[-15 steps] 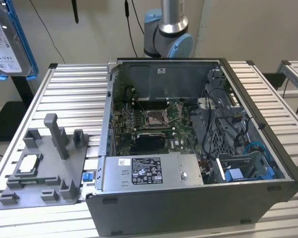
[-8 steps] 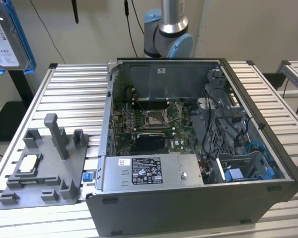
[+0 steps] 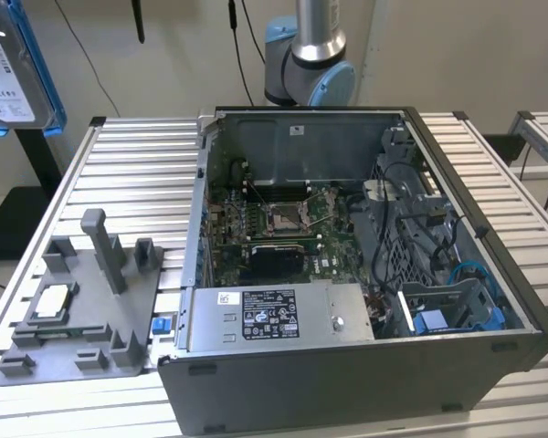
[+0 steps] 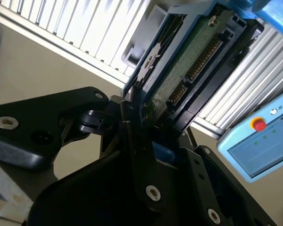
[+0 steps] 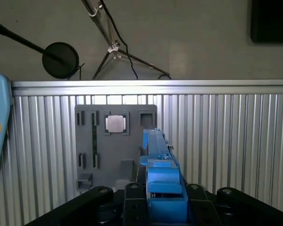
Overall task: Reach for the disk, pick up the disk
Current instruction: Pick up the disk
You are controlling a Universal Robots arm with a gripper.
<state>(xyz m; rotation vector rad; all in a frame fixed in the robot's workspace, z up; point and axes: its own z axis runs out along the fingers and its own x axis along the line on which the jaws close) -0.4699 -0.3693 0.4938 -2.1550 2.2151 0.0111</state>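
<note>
The disk point(image 3: 14, 64), silver-grey with a white label and a blue carrier frame, hangs in the air at the exterior view's upper left, well above the table. In the second wrist view its green circuit-board underside point(image 4: 193, 61) shows, and my gripper point(image 4: 153, 125) is shut on its lower end with black fingers point(image 4: 132, 117) pressed against both faces. The first wrist view has the disk point(image 5: 155, 150) edge-on, standing up between the black jaws of the gripper point(image 5: 162, 200).
An open computer case point(image 3: 347, 274) takes up the middle of the slatted aluminium table point(image 3: 128, 155). A grey fixture plate point(image 3: 82, 310) point(image 5: 115, 141) beside it carries a small square silver chip point(image 3: 53, 301) point(image 5: 116, 123). A blue teach pendant point(image 4: 259, 141) lies at the table edge.
</note>
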